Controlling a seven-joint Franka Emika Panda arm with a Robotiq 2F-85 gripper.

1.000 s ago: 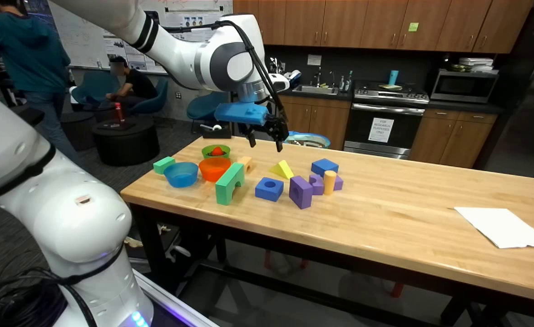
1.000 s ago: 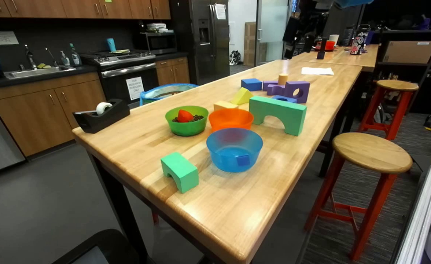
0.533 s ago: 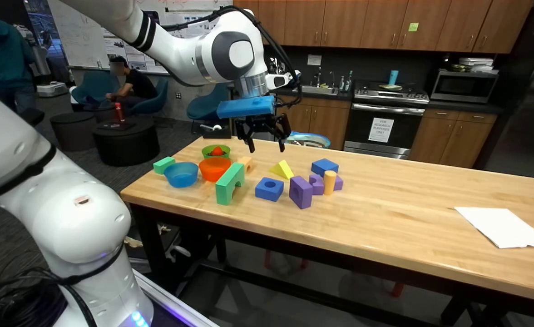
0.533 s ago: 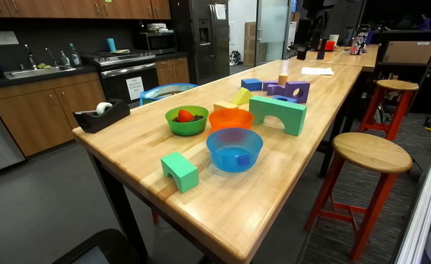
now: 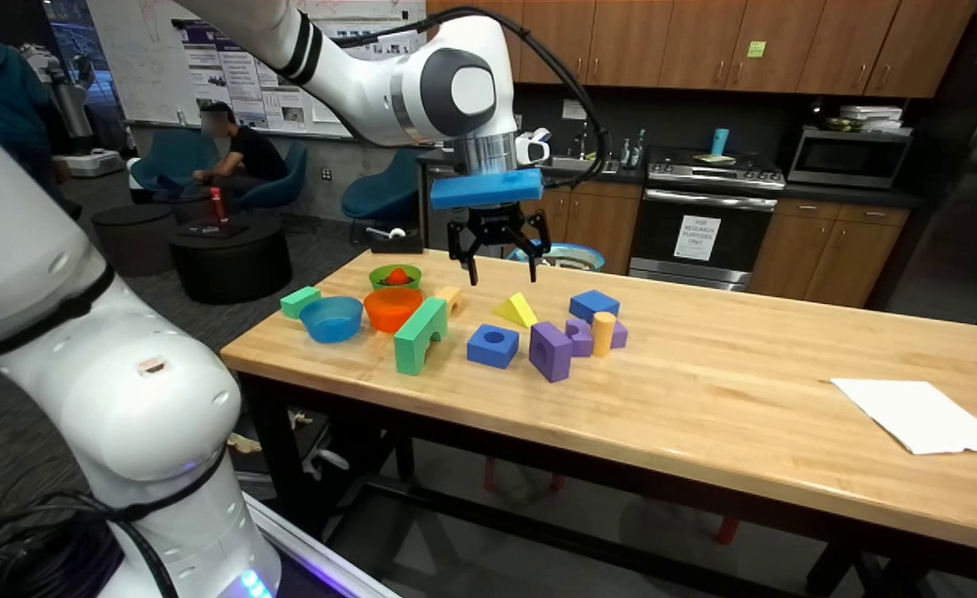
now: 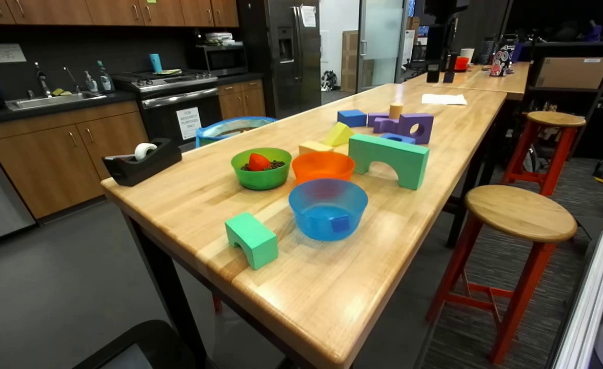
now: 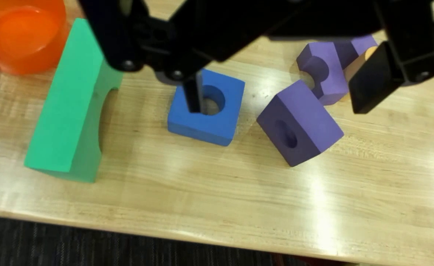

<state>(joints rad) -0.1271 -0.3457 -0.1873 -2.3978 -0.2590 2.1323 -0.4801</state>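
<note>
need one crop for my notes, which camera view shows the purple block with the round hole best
The wrist view: the purple block is largest there, its top and holed side both showing, clear of the fingers. Both exterior views show it whole or nearly so, but much smaller, with its hole visible.

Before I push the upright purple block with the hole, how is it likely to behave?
The upright purple block stands on a narrow side, so a push high on its holed face would probably tip it. Its flat faces and straight edges make rolling unlikely. The dull surface suggests little slipping; its weight I cannot judge.
</note>
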